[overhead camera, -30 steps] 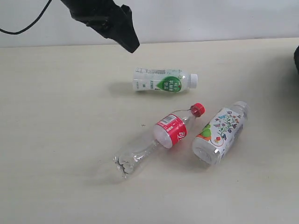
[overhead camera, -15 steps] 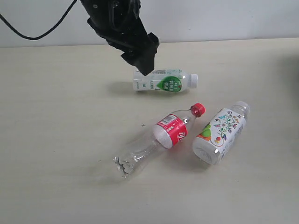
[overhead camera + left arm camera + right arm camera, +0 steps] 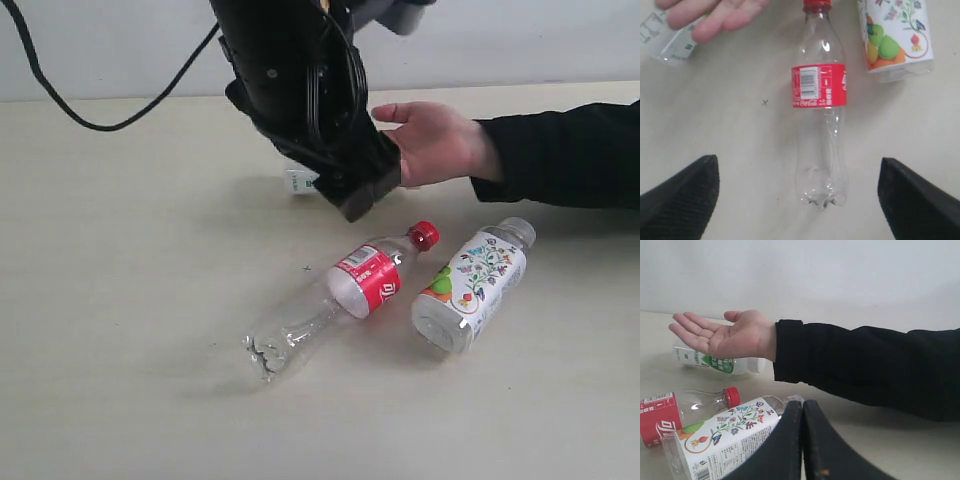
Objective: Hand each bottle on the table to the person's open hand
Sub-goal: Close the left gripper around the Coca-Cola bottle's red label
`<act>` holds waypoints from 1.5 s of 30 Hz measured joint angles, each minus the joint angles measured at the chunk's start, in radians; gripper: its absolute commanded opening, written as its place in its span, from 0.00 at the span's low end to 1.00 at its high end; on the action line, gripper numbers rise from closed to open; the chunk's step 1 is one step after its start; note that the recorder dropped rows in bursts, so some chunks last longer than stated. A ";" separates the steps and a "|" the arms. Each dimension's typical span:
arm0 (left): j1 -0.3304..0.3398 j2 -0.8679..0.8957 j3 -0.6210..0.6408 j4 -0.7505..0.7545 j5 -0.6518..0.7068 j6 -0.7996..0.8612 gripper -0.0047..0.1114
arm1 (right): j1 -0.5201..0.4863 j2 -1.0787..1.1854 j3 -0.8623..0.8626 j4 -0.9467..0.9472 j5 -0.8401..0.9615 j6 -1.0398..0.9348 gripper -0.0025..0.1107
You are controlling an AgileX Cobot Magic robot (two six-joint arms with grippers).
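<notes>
Exterior view: three bottles lie on their sides on the counter. At centre is the clear bottle, red label round its middle, red cap toward the far right. Just beside it on the right lies the floral bottle. Farther back is the white-and-green bottle, mostly hidden behind the left arm (only its base end shows). The person's open hand, palm up with a black sleeve, reaches in from the right; the right wrist view shows it raised above the white-and-green bottle.

Fingers of the left gripper are spread wide and hold nothing; its wrist view looks down on the clear bottle lying lengthwise between them. Fingers of the right gripper are pressed together, empty, with the floral bottle showing just past them.
</notes>
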 measured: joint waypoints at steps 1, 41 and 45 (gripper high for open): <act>-0.007 0.000 0.015 0.000 0.002 0.000 0.74 | 0.000 0.000 0.000 0.000 0.000 0.000 0.02; -0.014 0.326 0.175 0.006 -0.257 -0.002 0.04 | 0.000 0.000 0.000 0.000 0.000 0.000 0.02; -0.014 0.326 0.175 0.006 -0.254 -0.024 0.04 | 0.000 0.000 0.000 0.000 0.000 0.000 0.02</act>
